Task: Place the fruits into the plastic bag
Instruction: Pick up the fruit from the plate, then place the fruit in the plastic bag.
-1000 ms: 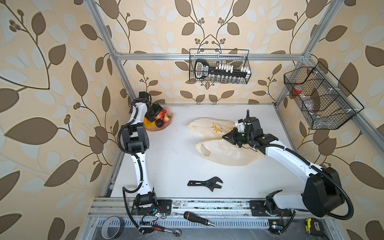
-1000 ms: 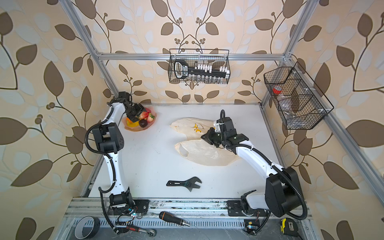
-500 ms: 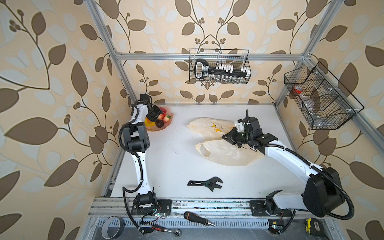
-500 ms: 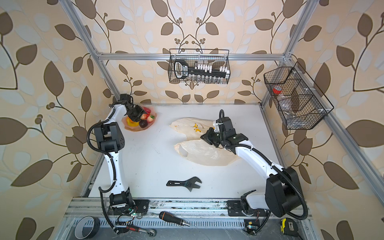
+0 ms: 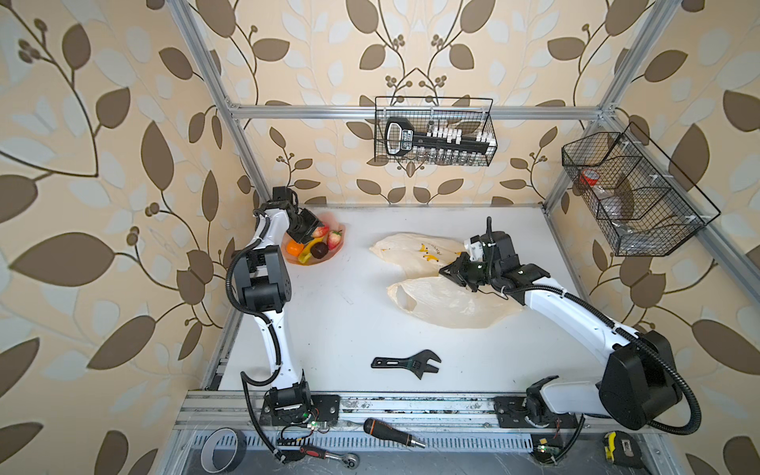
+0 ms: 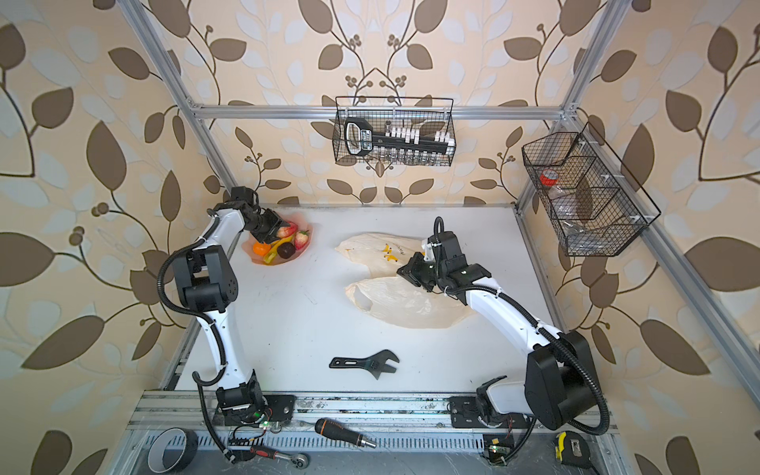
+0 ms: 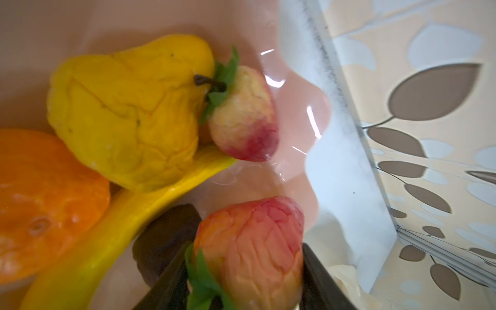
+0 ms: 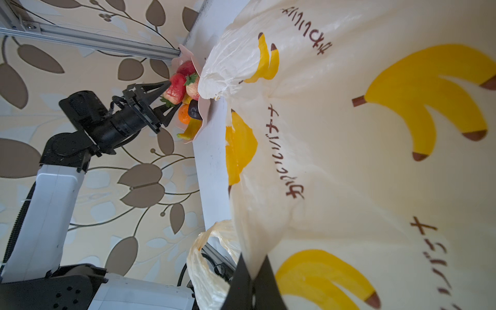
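A pink dish (image 5: 329, 260) at the table's back left holds the fruits: a tangerine (image 5: 294, 247), a banana (image 5: 306, 255), a dark round one (image 5: 319, 249) and a strawberry (image 5: 334, 239). My left gripper (image 5: 314, 234) is shut on another strawberry (image 7: 249, 247), its dark fingers (image 7: 316, 279) pressed against both sides. A yellow pear (image 7: 128, 107) lies beside it. The plastic bag (image 5: 448, 306) lies crumpled at centre right, banana print up. My right gripper (image 5: 446, 271) is shut on the plastic bag's edge (image 8: 257, 252) and holds a fold up.
A black adjustable wrench (image 5: 407, 362) lies on the table near the front. Wire baskets hang on the back wall (image 5: 434, 131) and the right wall (image 5: 633, 193). A screwdriver (image 5: 390, 429), tape roll (image 5: 222, 448) and tape measure (image 5: 623, 452) sit below the front rail.
The left gripper has narrowed its jaws onto the strawberry in the dish. The right arm and the bag have stayed where they were.
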`<state>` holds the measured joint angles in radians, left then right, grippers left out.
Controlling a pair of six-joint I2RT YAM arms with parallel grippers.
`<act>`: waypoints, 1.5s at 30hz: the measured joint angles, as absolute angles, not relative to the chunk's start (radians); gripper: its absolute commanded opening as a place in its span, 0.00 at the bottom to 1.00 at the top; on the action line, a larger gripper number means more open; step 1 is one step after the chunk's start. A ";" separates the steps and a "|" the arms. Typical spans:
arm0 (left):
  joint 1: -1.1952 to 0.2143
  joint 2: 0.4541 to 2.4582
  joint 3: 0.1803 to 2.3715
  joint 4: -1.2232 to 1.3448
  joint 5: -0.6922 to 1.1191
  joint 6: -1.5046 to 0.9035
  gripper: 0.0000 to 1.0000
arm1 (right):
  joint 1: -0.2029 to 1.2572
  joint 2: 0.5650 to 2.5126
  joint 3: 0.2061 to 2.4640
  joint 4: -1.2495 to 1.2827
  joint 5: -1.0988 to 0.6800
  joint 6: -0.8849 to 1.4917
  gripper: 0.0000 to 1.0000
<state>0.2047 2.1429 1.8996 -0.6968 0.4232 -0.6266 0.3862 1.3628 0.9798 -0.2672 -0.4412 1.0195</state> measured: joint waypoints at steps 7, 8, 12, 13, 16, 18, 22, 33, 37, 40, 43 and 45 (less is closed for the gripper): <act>0.205 1.994 1.854 -0.684 0.461 -0.615 0.43 | 0.386 1.363 0.984 -0.266 -0.442 1.019 0.00; 0.205 1.972 1.836 -0.683 0.469 -0.611 0.43 | 0.386 1.363 0.984 -0.266 -0.442 1.019 0.00; 0.200 1.888 1.741 -0.683 0.506 -0.599 0.43 | 0.386 1.363 0.985 -0.266 -0.446 1.019 0.00; 0.194 1.864 1.709 -0.685 0.518 -0.595 0.42 | 0.386 1.364 0.985 -0.266 -0.447 1.019 0.00; 0.160 1.790 1.603 -0.683 0.546 -0.580 0.42 | 0.386 1.369 0.991 -0.266 -0.453 1.019 0.00; 0.105 1.743 1.526 -0.675 0.568 -0.579 0.42 | 0.385 1.376 0.997 -0.266 -0.455 1.018 0.00; -0.043 1.676 1.377 -0.644 0.615 -0.597 0.41 | 0.385 1.385 1.003 -0.264 -0.463 1.016 0.00; -0.251 1.691 1.254 -0.495 0.686 -0.726 0.38 | 0.384 1.390 1.012 -0.263 -0.472 1.012 0.00; -0.298 1.728 1.256 -0.445 0.706 -0.760 0.38 | 0.383 1.390 1.012 -0.263 -0.472 1.012 0.00; -0.336 1.779 1.268 -0.421 0.708 -0.777 0.37 | 0.383 1.390 1.012 -0.262 -0.473 1.012 0.00; -0.372 1.832 1.273 -0.381 0.712 -0.811 0.37 | 0.383 1.390 1.012 -0.255 -0.476 1.014 0.00; -0.397 1.874 1.282 -0.345 0.719 -0.846 0.37 | 0.384 1.390 1.012 -0.243 -0.480 1.021 0.00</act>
